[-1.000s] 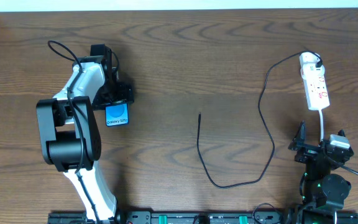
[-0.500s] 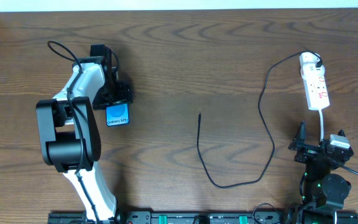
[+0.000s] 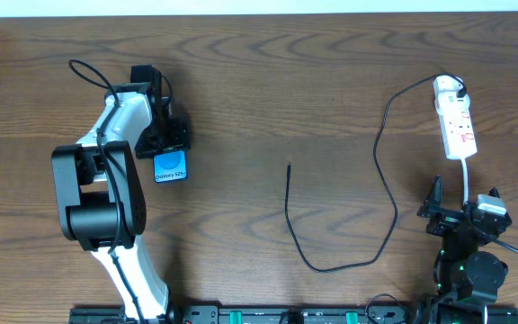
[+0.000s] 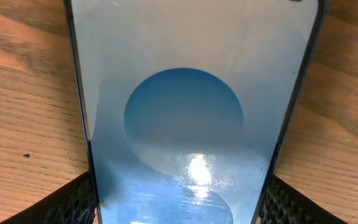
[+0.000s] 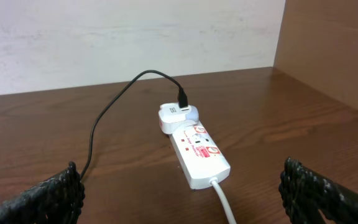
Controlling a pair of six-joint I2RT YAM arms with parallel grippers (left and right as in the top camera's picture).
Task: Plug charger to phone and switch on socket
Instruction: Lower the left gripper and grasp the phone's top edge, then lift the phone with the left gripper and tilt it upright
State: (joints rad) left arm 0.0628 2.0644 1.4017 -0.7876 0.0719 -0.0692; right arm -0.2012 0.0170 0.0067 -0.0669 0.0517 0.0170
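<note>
Gripping what looks to be the phone [image 3: 170, 167] by its two long edges, the left tool [image 3: 171, 144] works at the left of the overhead view. In the wrist view its black pads [image 4: 73, 200] press against both sides of the bright blue screen. The right tool [image 3: 463, 202] hangs released at the lower right with its fingers spread wide and nothing between them. The socket [image 3: 455, 119] lies just above it at the right edge of the bench [image 3: 268, 81].

The charger [image 3: 375, 155] is already seated at the socket's upper end. Its black cable loops down the middle right of the frame and curls back up to a loose plug tip [image 3: 289, 166] near the centre. That tip is well apart from the phone.

The step in hand appears to be securing the phone so it can meet that tip. To do it well, the grip should stay square on the edges and clear of the end that carries the port; which end that is cannot be made out here. The phone wants to travel low and flat toward the centre, port end turned to the tip. The idle right tool would then pinch the cable just behind the tip. Whether the socket's switch is on cannot be told.
</note>
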